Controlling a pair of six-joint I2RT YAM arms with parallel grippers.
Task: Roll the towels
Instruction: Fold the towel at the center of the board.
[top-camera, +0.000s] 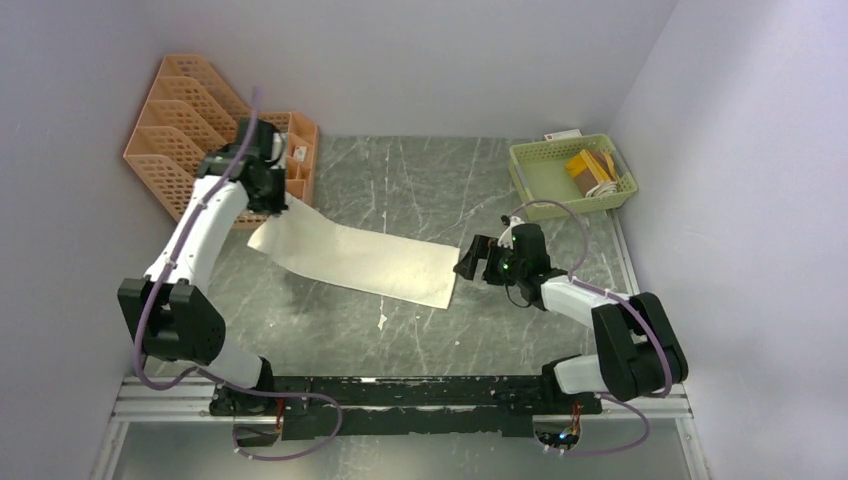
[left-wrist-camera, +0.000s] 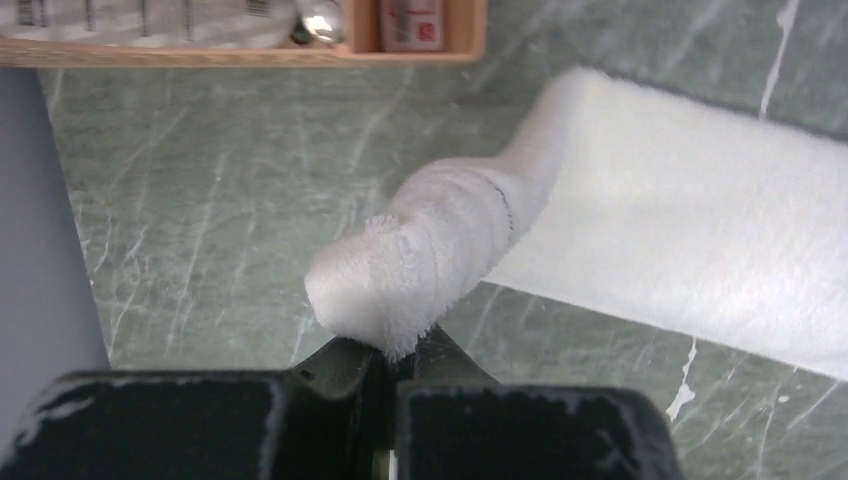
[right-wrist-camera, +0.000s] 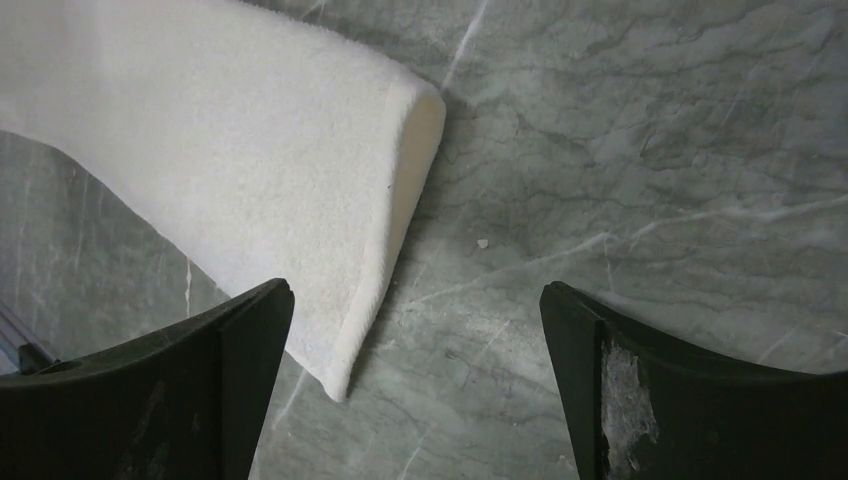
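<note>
While left pincer (left-wrist-camera: 390, 352) grips towel (left-wrist-camera: 420, 260), right pincer (right-wrist-camera: 415, 292) gapes.

The cream-white towel (top-camera: 370, 262) (left-wrist-camera: 680, 240) (right-wrist-camera: 230, 150) lay stretched as a long, plain strip across the middle of the table, running from 10 o'clock to 4 o'clock. Its 10 o'clock end was bunched into a narrow wad and lifted off the surface, pinched in the left gripper (left-wrist-camera: 395, 355). The rest lay flat, and its 4 o'clock edge looked thick and rounded. The mustard-yellow and brown boxy items sat close together in the green basket (top-camera: 530, 160) at 2 o'clock, well apart
</note>
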